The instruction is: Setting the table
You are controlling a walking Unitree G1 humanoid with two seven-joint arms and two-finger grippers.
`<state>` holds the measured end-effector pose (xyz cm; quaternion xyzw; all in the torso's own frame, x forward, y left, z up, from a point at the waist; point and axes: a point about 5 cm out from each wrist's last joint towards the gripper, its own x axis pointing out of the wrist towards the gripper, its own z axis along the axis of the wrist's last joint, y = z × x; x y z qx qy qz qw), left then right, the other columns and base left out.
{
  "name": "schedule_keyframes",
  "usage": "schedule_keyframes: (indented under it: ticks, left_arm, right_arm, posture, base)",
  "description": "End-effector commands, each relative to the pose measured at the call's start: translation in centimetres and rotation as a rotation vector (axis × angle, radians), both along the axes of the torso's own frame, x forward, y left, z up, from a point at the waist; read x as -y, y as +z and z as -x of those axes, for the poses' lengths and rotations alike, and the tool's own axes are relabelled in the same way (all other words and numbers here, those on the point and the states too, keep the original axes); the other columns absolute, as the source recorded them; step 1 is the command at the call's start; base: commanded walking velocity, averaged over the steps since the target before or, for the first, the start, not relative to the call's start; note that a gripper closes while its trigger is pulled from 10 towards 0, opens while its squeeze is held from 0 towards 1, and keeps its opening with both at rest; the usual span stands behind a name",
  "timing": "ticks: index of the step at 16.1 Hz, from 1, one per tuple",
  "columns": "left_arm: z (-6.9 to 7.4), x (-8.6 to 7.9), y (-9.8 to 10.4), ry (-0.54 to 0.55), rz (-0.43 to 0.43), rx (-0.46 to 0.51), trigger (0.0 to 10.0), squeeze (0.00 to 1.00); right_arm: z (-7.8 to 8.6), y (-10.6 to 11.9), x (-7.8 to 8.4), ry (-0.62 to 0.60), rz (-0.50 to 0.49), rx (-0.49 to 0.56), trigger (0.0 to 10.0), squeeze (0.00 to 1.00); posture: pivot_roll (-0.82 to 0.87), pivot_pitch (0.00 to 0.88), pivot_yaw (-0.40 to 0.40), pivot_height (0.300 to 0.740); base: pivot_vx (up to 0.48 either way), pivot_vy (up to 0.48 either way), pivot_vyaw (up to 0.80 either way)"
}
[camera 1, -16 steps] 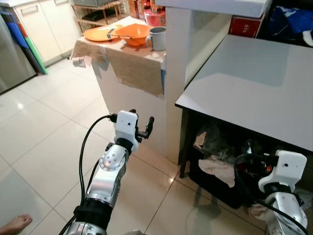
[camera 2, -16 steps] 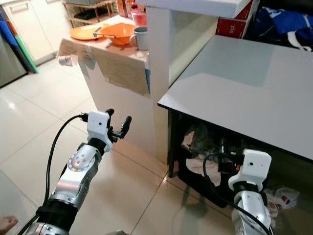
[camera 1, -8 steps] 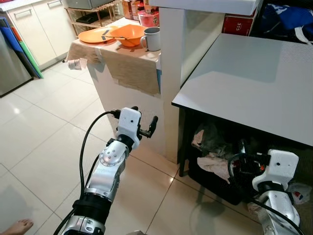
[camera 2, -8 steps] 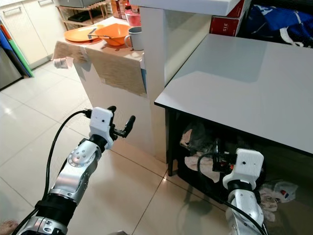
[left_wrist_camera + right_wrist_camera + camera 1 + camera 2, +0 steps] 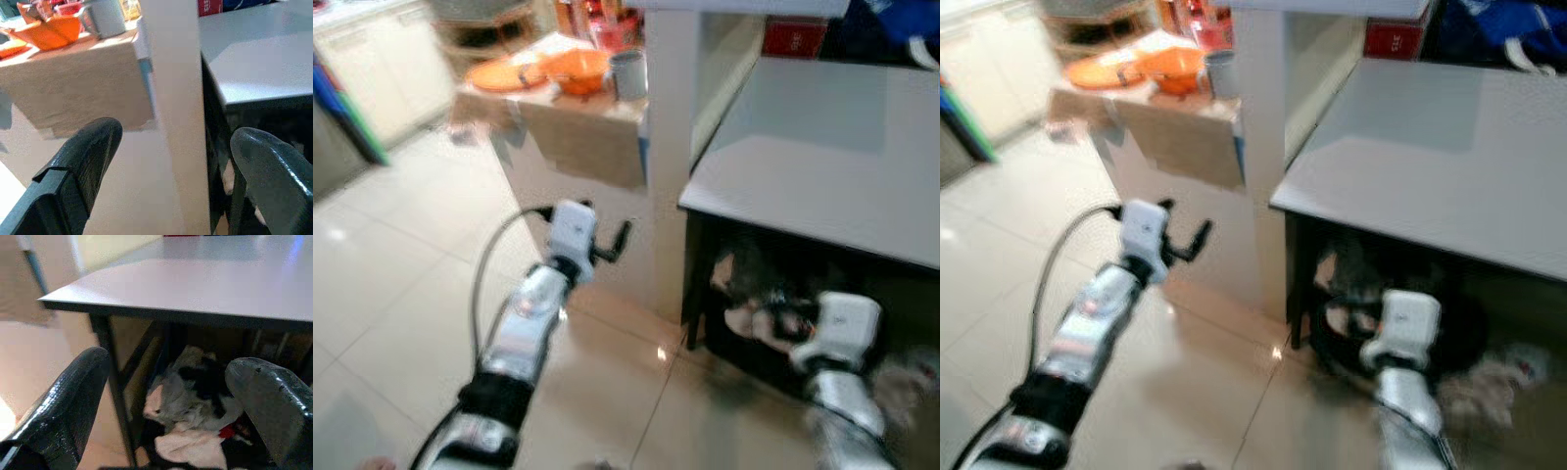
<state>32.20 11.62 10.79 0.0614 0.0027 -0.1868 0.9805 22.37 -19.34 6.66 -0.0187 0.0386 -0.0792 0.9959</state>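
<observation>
An orange plate [image 5: 504, 73], an orange bowl [image 5: 579, 69] and a grey mug [image 5: 628, 73] stand on a cloth-covered counter [image 5: 578, 137] at the far left. The grey table [image 5: 822, 147] stretches to the right with a bare top. My left gripper [image 5: 604, 225] is raised in front of the counter, open and holding nothing. Its wrist view looks past its fingers [image 5: 83, 161] at the mug [image 5: 105, 17] and bowl [image 5: 49, 34]. My right gripper [image 5: 168, 364] is open and empty, low in front of the table's edge [image 5: 195, 313]. The eye views are blurred.
A white post [image 5: 668, 147] stands between the counter and the table. Under the table lies a heap of cloths [image 5: 195, 396]. White cabinets [image 5: 382, 59] line the far left. Pale tiled floor [image 5: 401, 264] spreads to the left of my arms.
The whole picture has shifted and gone blurry, so the camera is moving. Both arms have shifted a little, and both grippers stay open and empty.
</observation>
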Motion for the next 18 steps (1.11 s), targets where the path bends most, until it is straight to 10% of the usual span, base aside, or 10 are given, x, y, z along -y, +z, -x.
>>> schedule_keyframes:
  ticks: [1,18]
  left_arm:
    - [0.01,0.2,0.18,-0.006,0.007,0.005,10.0,0.0]
    - [-0.68,0.42,0.76,0.018,0.002,0.042,10.0,0.0]
  right_arm:
    - [-0.31,0.24,0.3,-0.007,0.026,0.015,10.0,0.0]
    - [-0.95,0.7,-0.39,0.027,0.044,0.076,10.0,0.0]
  posture:
    - [-0.01,0.0,0.123,0.74]
    - [-0.02,0.0,0.114,0.74]
  base:
    - [0.0,0.48,0.0]
    - [0.206,0.173,0.0]
